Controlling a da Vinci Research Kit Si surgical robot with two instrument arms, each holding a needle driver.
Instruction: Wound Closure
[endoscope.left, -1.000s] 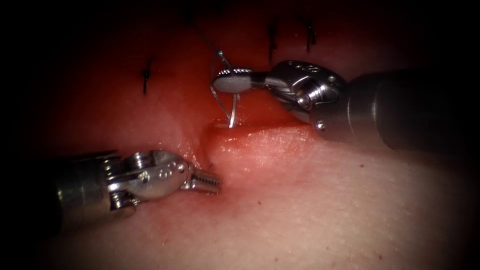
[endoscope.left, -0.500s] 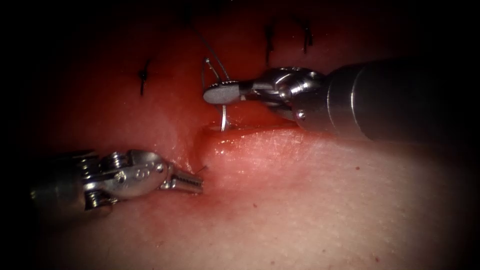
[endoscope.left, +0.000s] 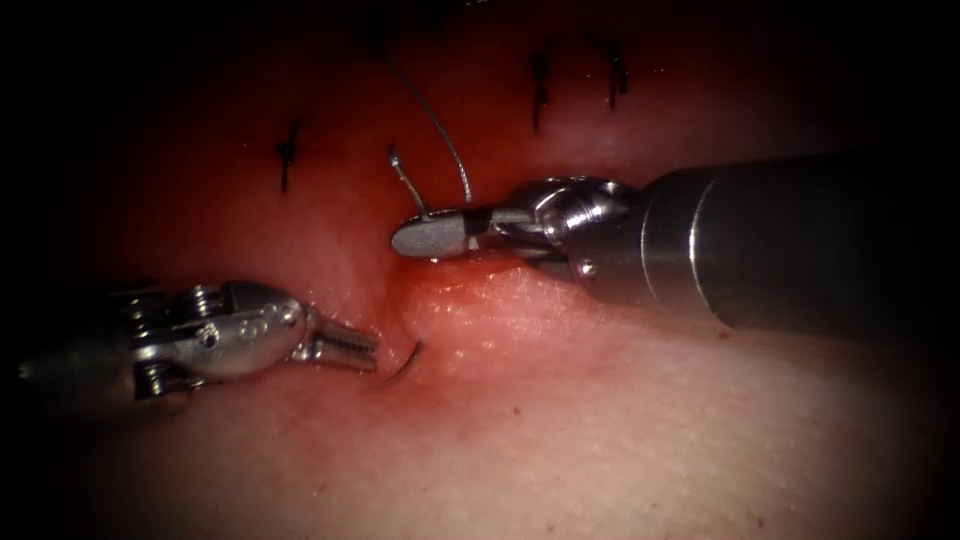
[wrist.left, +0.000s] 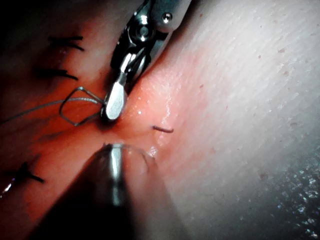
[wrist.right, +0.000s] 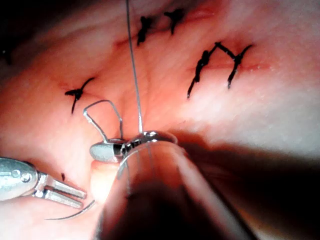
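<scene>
My right tool (endoscope.left: 412, 238) comes in from the right and lies low over the cut (endoscope.left: 400, 292), its jaws shut on the curved needle near its tail. That tail (endoscope.left: 405, 182) sticks up from the jaws, and the thread (endoscope.left: 440, 130) arcs away toward the far side. The needle's body is buried in the tissue (endoscope.left: 600, 420). Its dark tip (endoscope.left: 405, 365) pokes out on the cut's left side, just right of my left tool (endoscope.left: 358, 350). The left tool's jaws (wrist.right: 75, 196) stand slightly open and hold nothing. The right jaws (wrist.left: 112, 106) press at the wound edge, with the needle tip (wrist.left: 163, 129) showing beside the left ones.
Dark finished stitches cross the cut farther back: one to the left (endoscope.left: 288, 155) and two to the right (endoscope.left: 540, 85), (endoscope.left: 615, 75). Red fluid wets the tissue around the open part of the cut. Pale skin spreads in front.
The right tool has moved down and left, driving the needle deeper, so more of the tip has come out beside the left tool. The left tool has backed off to the left.
</scene>
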